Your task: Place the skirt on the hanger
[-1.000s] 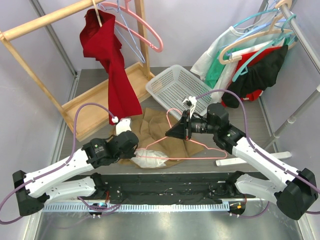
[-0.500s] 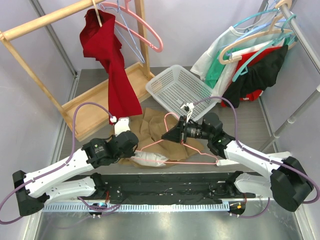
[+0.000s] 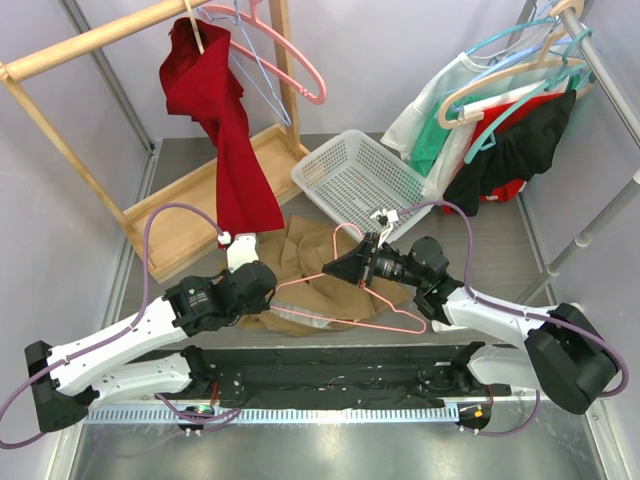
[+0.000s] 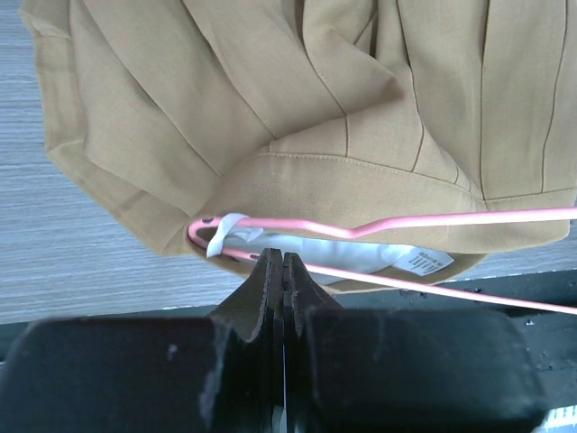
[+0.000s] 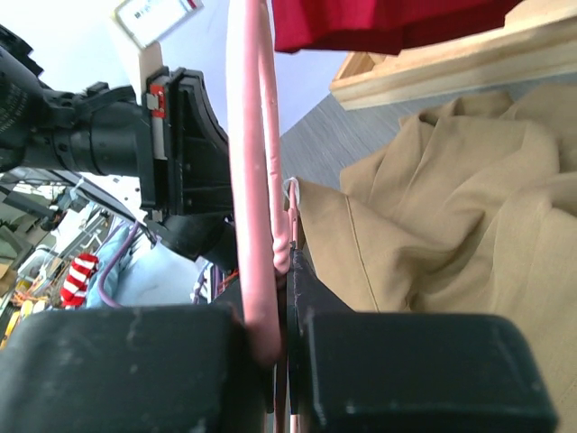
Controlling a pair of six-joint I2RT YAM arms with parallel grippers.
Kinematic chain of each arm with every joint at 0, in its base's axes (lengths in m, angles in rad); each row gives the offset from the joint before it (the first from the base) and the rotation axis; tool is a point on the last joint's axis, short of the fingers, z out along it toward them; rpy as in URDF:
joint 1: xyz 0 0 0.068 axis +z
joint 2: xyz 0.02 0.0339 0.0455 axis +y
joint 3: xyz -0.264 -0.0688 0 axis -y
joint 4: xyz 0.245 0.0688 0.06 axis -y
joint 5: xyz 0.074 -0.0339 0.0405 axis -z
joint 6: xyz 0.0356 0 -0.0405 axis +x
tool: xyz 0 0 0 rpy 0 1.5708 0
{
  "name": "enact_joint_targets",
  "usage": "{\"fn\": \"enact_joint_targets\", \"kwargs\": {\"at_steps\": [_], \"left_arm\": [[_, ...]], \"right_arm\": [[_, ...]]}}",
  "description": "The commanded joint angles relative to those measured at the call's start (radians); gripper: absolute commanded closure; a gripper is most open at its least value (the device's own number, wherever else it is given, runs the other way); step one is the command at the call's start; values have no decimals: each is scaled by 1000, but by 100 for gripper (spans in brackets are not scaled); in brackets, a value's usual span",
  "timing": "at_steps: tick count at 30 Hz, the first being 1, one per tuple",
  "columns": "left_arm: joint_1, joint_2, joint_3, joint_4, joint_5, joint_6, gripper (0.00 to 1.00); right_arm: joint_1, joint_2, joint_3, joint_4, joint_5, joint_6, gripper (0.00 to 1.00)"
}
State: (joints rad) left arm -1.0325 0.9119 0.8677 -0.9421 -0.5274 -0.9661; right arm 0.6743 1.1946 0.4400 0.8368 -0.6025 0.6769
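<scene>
The tan skirt [image 3: 310,250] lies crumpled on the table in front of both arms. My right gripper [image 3: 337,268] is shut on the neck of the pink wire hanger [image 3: 360,323] and holds it low over the skirt. In the right wrist view the hanger [image 5: 248,135] runs up between my fingers, with the skirt [image 5: 451,207] to the right. My left gripper [image 3: 268,292] is shut at the skirt's near waist edge. In the left wrist view the hanger's end [image 4: 203,230] sits inside the skirt's [image 4: 315,108] waistband, over white lining, just beyond my shut gripper [image 4: 277,262].
A white mesh basket [image 3: 355,175] leans behind the skirt. A wooden rack [image 3: 180,210] at back left carries a red garment [image 3: 225,130] and spare hangers [image 3: 290,50]. A metal rail with several hung clothes [image 3: 500,130] stands at the right.
My right arm has lowered and carried the hanger left toward my left gripper. The hanger's left end has gone into the waistband, and less white lining shows.
</scene>
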Motion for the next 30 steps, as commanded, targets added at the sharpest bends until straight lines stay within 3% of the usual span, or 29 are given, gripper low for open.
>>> {"fn": "enact_joint_targets", "kwargs": {"at_steps": [1, 10, 15, 19, 26, 30], "left_arm": [[5, -8, 40, -15, -62, -26, 100], [9, -24, 57, -70, -121, -82, 99], [12, -39, 63, -125, -181, -138, 84], [14, -56, 59, -198, -215, -206, 82], [23, -74, -27, -196, -194, -249, 41], [26, -82, -70, -172, -181, -249, 39]], "right_arm": [[4, -50, 12, 84, 44, -5, 99], [10, -20, 26, 39, 30, -25, 99], [16, 25, 25, 80, 30, -16, 99], [16, 23, 31, 81, 29, -13, 99], [16, 22, 45, 73, 26, -5, 99], [18, 20, 49, 74, 24, 3, 99]]}}
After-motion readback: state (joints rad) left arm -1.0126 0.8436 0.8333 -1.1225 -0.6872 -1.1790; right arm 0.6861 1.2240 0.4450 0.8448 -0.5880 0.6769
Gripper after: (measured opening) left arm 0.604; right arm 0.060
